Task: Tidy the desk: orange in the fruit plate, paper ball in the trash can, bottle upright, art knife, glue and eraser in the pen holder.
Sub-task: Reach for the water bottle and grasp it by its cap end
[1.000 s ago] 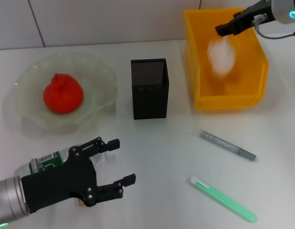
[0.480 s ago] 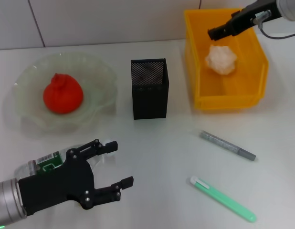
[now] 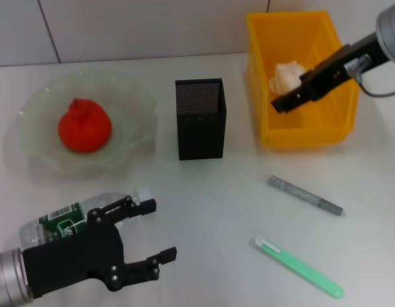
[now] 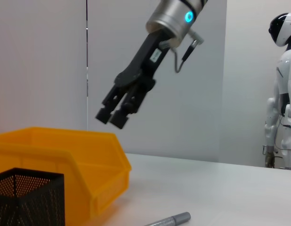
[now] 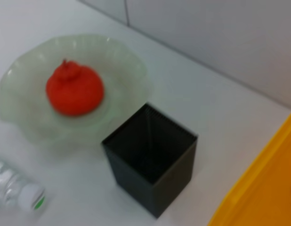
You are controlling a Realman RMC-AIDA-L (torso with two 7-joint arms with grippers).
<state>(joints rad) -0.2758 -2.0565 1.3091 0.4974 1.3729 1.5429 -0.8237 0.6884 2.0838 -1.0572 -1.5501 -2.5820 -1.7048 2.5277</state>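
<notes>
My left gripper [image 3: 151, 231], black and two-fingered, hovers with fingers spread and empty just beside the small clear plastic bottle with green label [image 3: 63, 217], which lies on its side on the plain white desk [image 3: 210, 192] at the near left. My right gripper [image 3: 280, 104] hangs over the front part of the bright yellow-orange rectangular trash can [image 3: 338, 134], its fingers drawn close together and holding nothing. The crumpled white paper ball [image 3: 288, 75] lies inside that bin. The red-orange orange [image 3: 84, 125] sits in the translucent pale-green scalloped fruit plate [image 3: 38, 102]. The black mesh pen holder [image 3: 201, 120] stands between plate and bin. A grey pen-like stick [image 3: 305, 195] and a mint-green slim tool [image 3: 298, 267] lie on the desk, near right.
</notes>
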